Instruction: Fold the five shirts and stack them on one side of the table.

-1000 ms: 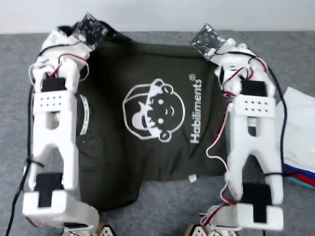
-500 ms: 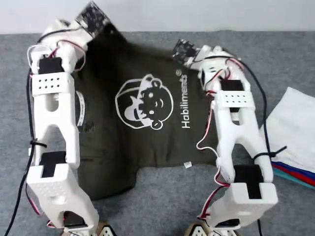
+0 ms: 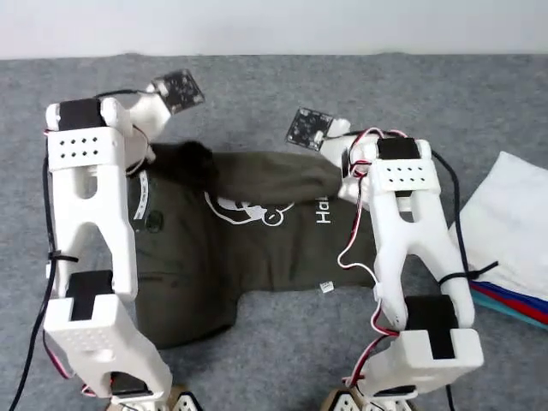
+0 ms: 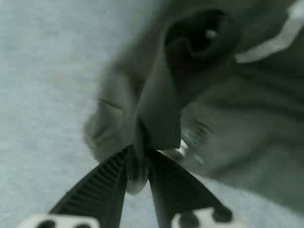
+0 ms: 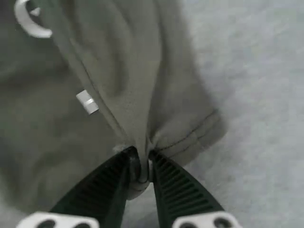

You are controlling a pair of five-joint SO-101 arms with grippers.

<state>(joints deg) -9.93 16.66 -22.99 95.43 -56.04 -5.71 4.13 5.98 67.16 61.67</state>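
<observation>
A dark olive shirt [image 3: 257,248] with a white print lies on the grey table, its far edge lifted and folded toward the near side. My left gripper [image 4: 138,164] is shut on the shirt's far left corner [image 4: 156,109]; in the high view it sits at the fold's left end [image 3: 184,158]. My right gripper [image 5: 140,168] is shut on the far right corner [image 5: 156,118], at the fold's right end [image 3: 338,175]. A stack of folded shirts [image 3: 514,240], white on top, lies at the right edge.
Grey carpet-like surface [image 3: 282,94] is bare beyond the fold. Both white arms [image 3: 90,231] [image 3: 411,248] stretch over the shirt's sides. Red and blue fabric edges [image 3: 514,304] show under the white stack.
Both grippers pulled the shirt's far edge toward the near side, folding it over the print. The arms drew back and the far table surface is uncovered.
</observation>
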